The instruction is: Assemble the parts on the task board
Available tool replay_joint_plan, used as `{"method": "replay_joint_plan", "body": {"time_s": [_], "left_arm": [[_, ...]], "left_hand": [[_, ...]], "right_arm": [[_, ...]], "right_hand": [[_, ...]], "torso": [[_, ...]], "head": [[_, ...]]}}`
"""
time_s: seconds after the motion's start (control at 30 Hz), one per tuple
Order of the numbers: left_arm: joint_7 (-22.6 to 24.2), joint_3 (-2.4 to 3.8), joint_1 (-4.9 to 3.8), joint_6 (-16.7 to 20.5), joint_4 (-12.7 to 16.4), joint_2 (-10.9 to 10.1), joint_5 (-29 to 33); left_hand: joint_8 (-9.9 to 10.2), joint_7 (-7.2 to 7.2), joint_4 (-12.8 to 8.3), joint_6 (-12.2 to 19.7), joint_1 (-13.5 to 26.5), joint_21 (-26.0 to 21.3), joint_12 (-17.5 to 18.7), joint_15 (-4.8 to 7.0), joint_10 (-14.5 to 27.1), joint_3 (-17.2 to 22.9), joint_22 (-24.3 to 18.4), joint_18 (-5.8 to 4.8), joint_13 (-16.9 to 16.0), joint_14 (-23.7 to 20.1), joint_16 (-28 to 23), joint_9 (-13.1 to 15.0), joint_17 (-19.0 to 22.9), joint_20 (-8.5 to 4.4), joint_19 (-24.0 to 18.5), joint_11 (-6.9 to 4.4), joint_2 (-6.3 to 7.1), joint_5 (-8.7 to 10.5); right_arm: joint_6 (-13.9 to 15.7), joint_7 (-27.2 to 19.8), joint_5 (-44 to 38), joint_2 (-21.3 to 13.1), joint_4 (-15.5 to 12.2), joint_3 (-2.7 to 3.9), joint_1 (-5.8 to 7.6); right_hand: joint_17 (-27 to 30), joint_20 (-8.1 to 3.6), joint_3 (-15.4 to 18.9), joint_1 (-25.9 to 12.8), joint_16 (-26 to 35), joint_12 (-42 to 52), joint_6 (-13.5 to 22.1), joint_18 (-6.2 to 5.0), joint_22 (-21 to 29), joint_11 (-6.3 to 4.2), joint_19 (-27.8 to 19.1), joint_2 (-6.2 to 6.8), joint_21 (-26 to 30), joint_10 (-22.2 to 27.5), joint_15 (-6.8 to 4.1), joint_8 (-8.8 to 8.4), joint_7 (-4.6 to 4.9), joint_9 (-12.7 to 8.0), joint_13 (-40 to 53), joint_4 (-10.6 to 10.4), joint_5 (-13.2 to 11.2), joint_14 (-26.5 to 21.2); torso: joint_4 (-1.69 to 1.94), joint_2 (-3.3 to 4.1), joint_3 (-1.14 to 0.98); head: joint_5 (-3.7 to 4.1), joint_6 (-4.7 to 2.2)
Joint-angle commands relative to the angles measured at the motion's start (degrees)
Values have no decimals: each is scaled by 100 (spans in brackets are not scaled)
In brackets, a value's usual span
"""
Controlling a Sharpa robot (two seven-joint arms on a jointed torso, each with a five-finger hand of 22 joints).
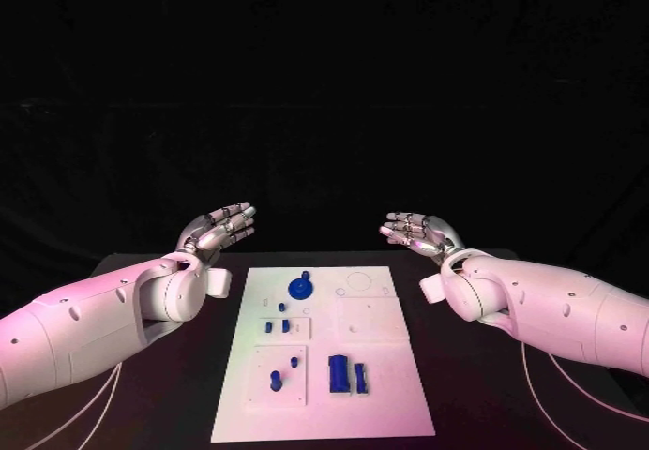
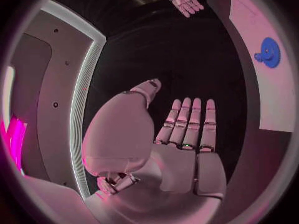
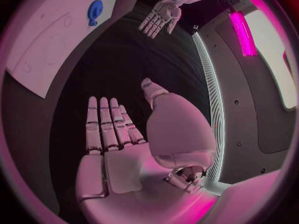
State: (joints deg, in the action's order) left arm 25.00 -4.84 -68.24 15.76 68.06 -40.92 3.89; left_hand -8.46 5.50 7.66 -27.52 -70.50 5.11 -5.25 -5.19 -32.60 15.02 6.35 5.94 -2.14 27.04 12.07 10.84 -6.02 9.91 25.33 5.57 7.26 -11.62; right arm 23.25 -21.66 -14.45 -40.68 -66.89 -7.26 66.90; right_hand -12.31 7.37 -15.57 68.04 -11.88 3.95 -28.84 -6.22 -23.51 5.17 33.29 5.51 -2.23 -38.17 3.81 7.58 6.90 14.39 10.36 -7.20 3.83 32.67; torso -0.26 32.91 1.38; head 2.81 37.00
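The white task board [image 1: 379, 375] lies in the middle of the black table. A blue gear [image 1: 300, 282] sits near its far edge, also seen as the blue gear [image 2: 269, 52] and the blue gear [image 3: 94, 9]. Small blue pieces [image 1: 276, 326] stand further in, and two long blue blocks [image 1: 346, 374] lie near the front. My left hand [image 1: 220, 226] hovers past the board's far left corner, fingers straight and apart, holding nothing. My right hand [image 1: 419, 231] mirrors it at the far right, flat and empty. Palm of the left hand [image 2: 181, 134]; palm of the right hand [image 3: 118, 134].
The black table [image 1: 162, 384] runs on both sides of the board. Thin pale cables [image 1: 541, 403] trail under the arms near the front edge. The far half of the scene is dark.
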Motion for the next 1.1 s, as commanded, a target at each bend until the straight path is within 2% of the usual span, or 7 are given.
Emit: {"method": "replay_joint_plan", "body": {"time_s": [0.03,0.13,0.17,0.2,0.4,0.6,1.1], "left_arm": [[24,31,37,152,127,-11,-37],[73,80,120,442,350,-51,-75],[92,98,151,551,434,-66,-90],[112,118,185,669,525,-82,-105],[289,294,485,1711,1325,-224,-242],[417,422,702,2469,1907,-327,-341],[479,484,808,2836,2189,-377,-389]], "left_hand": [[846,-550,-766,2752,2249,-511,525,519,3260,-1502,-635,-594,214,-2704,-1207,-1084,602,-991,-2533,-557,-726,1162],[846,-550,-766,2752,2900,-511,525,519,3260,-1502,-635,-594,214,-2704,-1207,-1084,602,-991,-2533,-557,-726,1162],[846,-550,-766,2752,3015,-511,525,519,3260,-1502,-635,-594,214,-2704,-1207,-1084,602,-991,-2533,-557,-726,1162],[846,-550,-766,2752,7050,-511,525,519,3260,-1502,-635,-594,214,-2704,-1207,-1084,602,-991,-2533,-557,-726,1162],[846,-550,-766,2752,7050,-511,525,519,3260,-1502,-635,-594,214,-2704,-1207,-1084,602,-991,-2533,-557,-726,1162],[846,-550,-766,2752,7050,-511,525,519,3260,-1502,-635,-594,214,-2704,-1207,-1084,602,-991,-2533,-557,-726,1162],[846,-550,-766,2752,7050,-511,525,519,3260,-1502,-635,-594,214,-2704,-1207,-1084,602,-991,-2533,-557,-726,1162]], "right_arm": [[158,-39,47,-24,-149,42,-44],[417,-143,235,-75,-440,134,-129],[515,-183,305,-94,-549,169,-160],[621,-225,382,-115,-668,207,-195],[1472,-567,999,-281,-1620,508,-473],[1962,-763,1354,-377,-2167,682,-633],[2087,-813,1445,-401,-2307,726,-674]], "right_hand": [[1231,-737,1557,-2159,1188,-395,2884,622,2351,-517,-3329,-551,223,3817,-381,-758,-690,-1439,-1036,720,-383,-3267],[1231,-737,1557,-2735,1188,-395,2884,622,2351,-517,-3329,-551,223,3817,-381,-758,-690,-1439,-1036,720,-383,-3267],[1231,-737,1557,-6804,1188,-395,2884,622,2351,-517,-3329,-551,223,3817,-381,-758,-690,-1439,-1036,720,-383,-3267],[1231,-737,1557,-6804,1188,-395,2884,622,2351,-517,-3329,-551,223,3817,-381,-758,-690,-1439,-1036,720,-383,-3267],[1231,-737,1557,-6804,1188,-395,2884,622,2351,-517,-3329,-551,223,3817,-381,-758,-690,-1439,-1036,720,-383,-3267],[1231,-737,1557,-6804,1188,-395,2884,622,2351,-517,-3329,-551,223,3817,-381,-758,-690,-1439,-1036,720,-383,-3267],[1231,-737,1557,-6804,1188,-395,2884,622,2351,-517,-3329,-551,223,3817,-381,-758,-690,-1439,-1036,720,-383,-3267]], "torso": [[6,-47,-37],[19,-123,-98],[21,-140,-112],[23,-153,-123],[26,-173,-138],[26,-173,-138],[26,-173,-138]], "head": [[-74,-68],[-199,-186],[-227,-212],[-249,-232],[-281,-262],[-281,-262],[-281,-262]]}}
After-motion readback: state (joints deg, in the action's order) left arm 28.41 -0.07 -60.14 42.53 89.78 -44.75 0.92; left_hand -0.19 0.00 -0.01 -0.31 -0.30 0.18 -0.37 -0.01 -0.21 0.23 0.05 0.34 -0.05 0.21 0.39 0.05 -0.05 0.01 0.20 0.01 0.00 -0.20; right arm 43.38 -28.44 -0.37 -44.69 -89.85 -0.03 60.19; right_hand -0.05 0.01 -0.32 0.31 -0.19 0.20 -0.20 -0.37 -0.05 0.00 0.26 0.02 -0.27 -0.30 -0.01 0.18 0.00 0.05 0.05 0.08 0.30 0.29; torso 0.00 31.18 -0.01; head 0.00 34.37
